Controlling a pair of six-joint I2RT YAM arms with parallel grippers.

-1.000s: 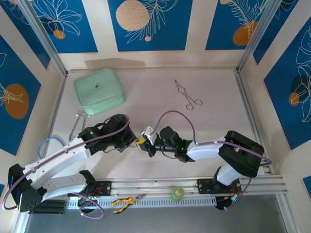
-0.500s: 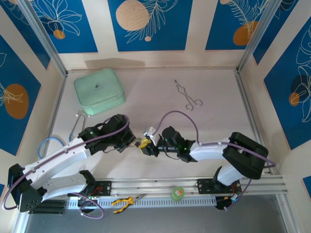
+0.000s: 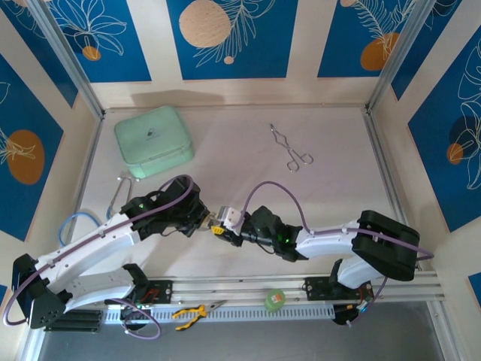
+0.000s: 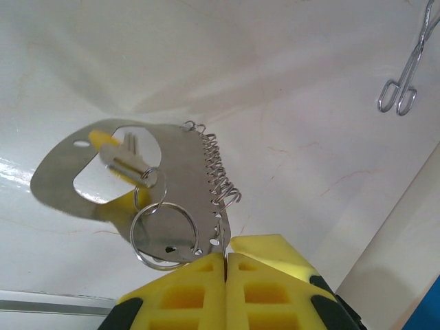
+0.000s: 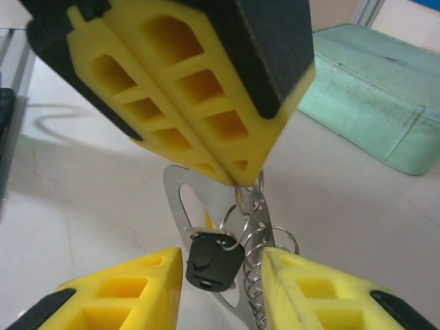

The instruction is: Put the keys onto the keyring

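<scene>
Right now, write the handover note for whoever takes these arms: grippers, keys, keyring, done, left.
Left gripper: shut on the keyring, gripping its flat metal plate.
Right gripper: open, fingers either side of the black-headed key, apparently not touching it.
Done: black-headed key seems to hang from a small split ring on the keyring.
Left: whether the yellow-headed key is threaded I cannot tell; check it, then thread it if needed.

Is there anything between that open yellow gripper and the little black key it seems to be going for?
Nothing visible does. The black key hangs right between the open fingers of the right gripper, seemingly untouched. Above it, the left gripper is shut on the silver keyring.
</scene>
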